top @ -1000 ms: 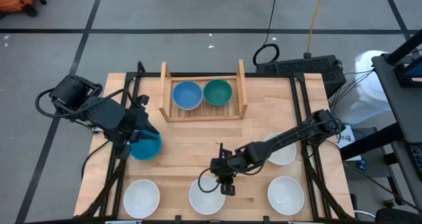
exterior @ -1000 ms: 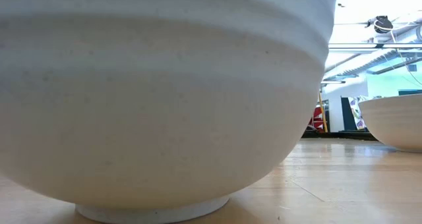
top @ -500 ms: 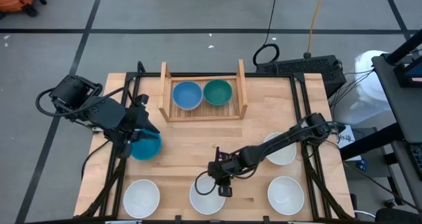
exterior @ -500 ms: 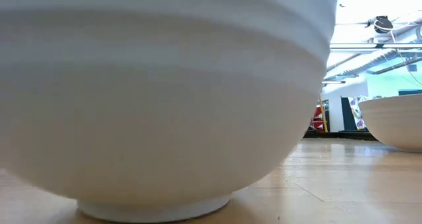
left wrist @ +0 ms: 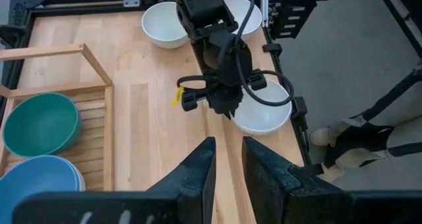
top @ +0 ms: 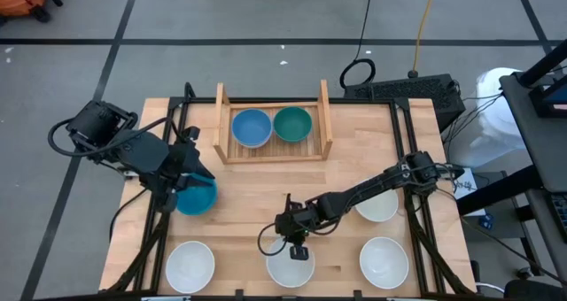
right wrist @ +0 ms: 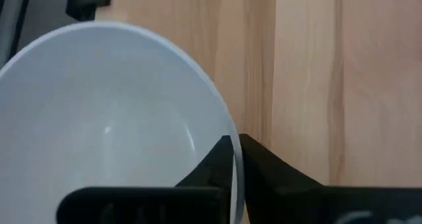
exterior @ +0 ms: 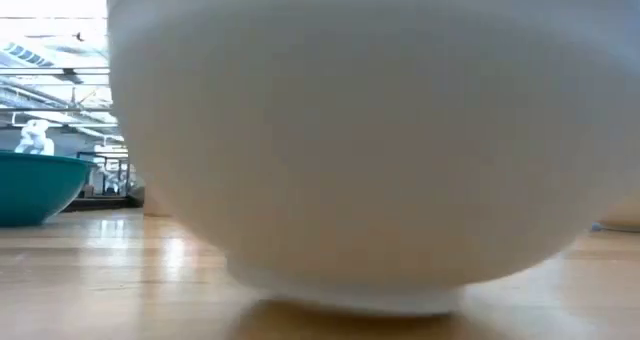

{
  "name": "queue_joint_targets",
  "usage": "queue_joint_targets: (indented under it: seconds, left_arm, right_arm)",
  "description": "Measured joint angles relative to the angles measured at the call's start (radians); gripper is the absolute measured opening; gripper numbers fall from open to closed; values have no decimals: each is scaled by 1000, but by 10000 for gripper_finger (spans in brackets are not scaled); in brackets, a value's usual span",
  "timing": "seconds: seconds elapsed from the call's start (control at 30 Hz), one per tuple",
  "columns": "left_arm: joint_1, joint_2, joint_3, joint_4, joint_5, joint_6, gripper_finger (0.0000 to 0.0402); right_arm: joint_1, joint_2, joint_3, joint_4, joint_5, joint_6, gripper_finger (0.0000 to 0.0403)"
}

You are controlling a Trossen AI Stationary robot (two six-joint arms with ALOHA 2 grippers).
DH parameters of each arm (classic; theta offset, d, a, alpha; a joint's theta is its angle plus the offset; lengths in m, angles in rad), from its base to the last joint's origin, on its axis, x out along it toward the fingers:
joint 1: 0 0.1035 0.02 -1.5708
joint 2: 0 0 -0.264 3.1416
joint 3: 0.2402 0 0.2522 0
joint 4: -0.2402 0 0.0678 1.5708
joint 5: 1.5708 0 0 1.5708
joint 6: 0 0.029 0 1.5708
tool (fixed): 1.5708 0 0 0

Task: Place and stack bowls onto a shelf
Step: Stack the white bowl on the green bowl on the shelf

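Right arm stretched low across the table toward the near middle, right gripper (top: pixel 298 250) pointing down with fingers pinched nearly together; left arm parked at the left side, left gripper (top: pixel 190 179) fingers slightly apart.

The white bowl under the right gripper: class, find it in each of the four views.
High view: white bowl, front edge, middle.
Low view: fills the picture.
Left wrist view: beyond the right gripper, at.
Right wrist view: rim between the fingers.
Shared landmark: the wooden tabletop.
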Motion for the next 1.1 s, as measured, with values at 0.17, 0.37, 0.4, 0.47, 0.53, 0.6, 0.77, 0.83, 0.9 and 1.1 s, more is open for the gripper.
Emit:
queue_joint_targets:
  seconds: [0.17, 0.37, 0.4, 0.47, 0.53, 0.6, 0.77, 0.83, 0.9, 1.1]
  left_arm:
    - [0, 0, 0, 0, 0, 9, 79]
    - [0, 0, 0, 0, 0, 26, 79]
    - [0, 0, 0, 0, 0, 26, 79]
    - [0, 0, 0, 0, 0, 33, 79]
    - [0, 0, 0, 0, 0, 45, 79]
    - [0, 0, 0, 0, 0, 60, 79]
    - [0, 0, 0, 0, 0, 107, 79]
    - [0, 0, 0, 0, 0, 126, 79]
    - [0, 0, 0, 0, 0, 143, 79]
    - [2, 0, 0, 0, 0, 159, 79]
  right_arm:
    - [-9, -2, 0, 5, -4, -24, 3]
    - [-25, -61, 0, 1, 33, -16, 1]
    - [-27, -81, 0, -4, 68, -16, 1]
    - [-39, -126, 0, -14, 121, -17, 1]
    - [-61, -177, 0, -16, 157, -16, 1]
    - [-88, -233, 0, -22, 180, -17, 1]
    - [-176, -363, 0, -45, 238, -74, 1]
    - [-225, -411, 0, -53, 257, -110, 1]
    - [-279, -456, 0, -57, 257, -139, 0]
    - [-452, -541, 0, -54, 237, -281, 0]
